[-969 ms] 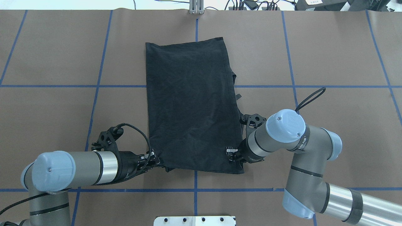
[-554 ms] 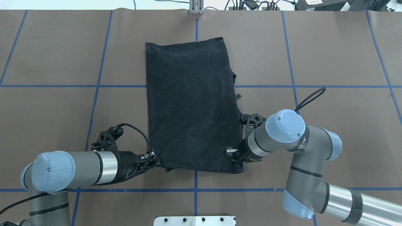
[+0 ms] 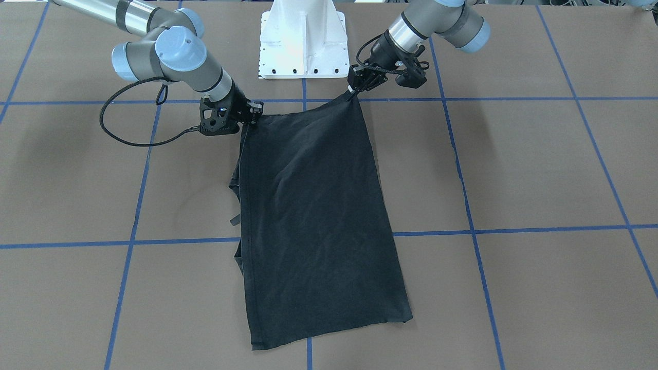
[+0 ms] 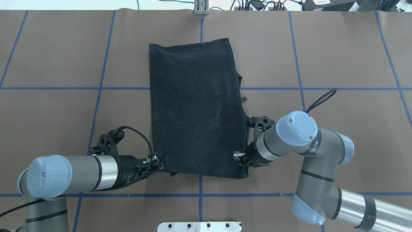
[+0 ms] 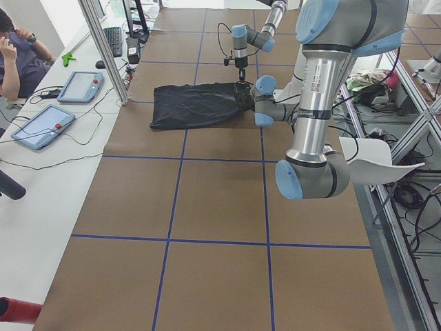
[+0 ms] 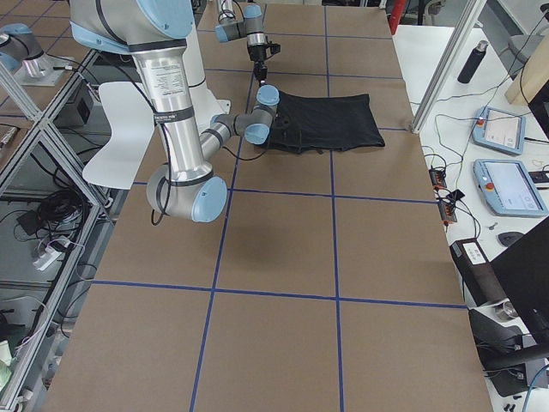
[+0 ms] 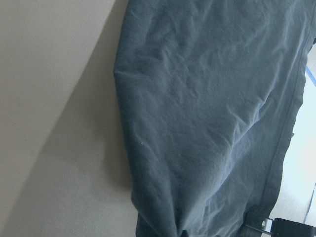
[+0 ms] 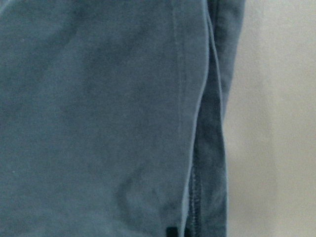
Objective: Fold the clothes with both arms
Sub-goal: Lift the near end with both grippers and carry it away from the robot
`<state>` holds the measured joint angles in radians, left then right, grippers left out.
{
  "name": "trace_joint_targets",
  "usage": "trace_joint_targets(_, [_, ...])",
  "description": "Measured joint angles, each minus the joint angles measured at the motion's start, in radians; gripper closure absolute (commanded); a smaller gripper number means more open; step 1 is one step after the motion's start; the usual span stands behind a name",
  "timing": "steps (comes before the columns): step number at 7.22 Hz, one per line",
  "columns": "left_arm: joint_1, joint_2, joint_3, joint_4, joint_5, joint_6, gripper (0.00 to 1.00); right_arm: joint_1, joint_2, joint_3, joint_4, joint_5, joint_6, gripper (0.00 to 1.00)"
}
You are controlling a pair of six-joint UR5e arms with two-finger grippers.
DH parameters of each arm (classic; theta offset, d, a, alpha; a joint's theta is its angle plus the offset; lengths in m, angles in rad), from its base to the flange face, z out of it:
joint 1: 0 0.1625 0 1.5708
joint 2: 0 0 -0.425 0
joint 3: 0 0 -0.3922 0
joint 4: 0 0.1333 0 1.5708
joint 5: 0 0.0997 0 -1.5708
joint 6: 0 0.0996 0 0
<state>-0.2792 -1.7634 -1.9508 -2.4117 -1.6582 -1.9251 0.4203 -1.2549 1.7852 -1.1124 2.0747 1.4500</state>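
At the table's (image 3: 514,169) near edge, front-facing view: one shirt (image 3: 313,216) lies flat, already narrowed. Left fingers (image 3: 357,85) and right fingers (image 3: 254,108) each appear clamped on a near corner.

Overhead: two arms, left arm (image 4: 80,170) and right arm (image 4: 289,138). Likely the halving fold comes next, which calls for lifting both corners evenly and carrying them to the far hem.

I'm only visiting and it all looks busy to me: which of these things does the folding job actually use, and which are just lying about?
In the job:
black T-shirt
left gripper and right gripper, each closed on a corner of its near edge

Just lying about:
white pedestal base
tablet
dark bottle
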Motion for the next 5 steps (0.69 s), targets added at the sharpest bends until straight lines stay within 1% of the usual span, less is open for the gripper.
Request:
trace_joint_targets(2, [0.001, 0.003, -0.005, 0.011, 0.0, 0.0, 1.0, 0.0, -0.07, 0.075, 0.001, 0.131, 0.001, 1.0])
trace_joint_targets(3, [0.005, 0.003, -0.006, 0.013, 0.0, 0.0, 1.0, 0.0, -0.095, 0.11, 0.002, 0.182, 0.001, 1.0])
trace_joint_targets(5, [0.02, 0.007, -0.009, 0.02, 0.0, 0.0, 1.0, -0.005, -0.111, 0.134, 0.002, 0.227, 0.001, 1.0])
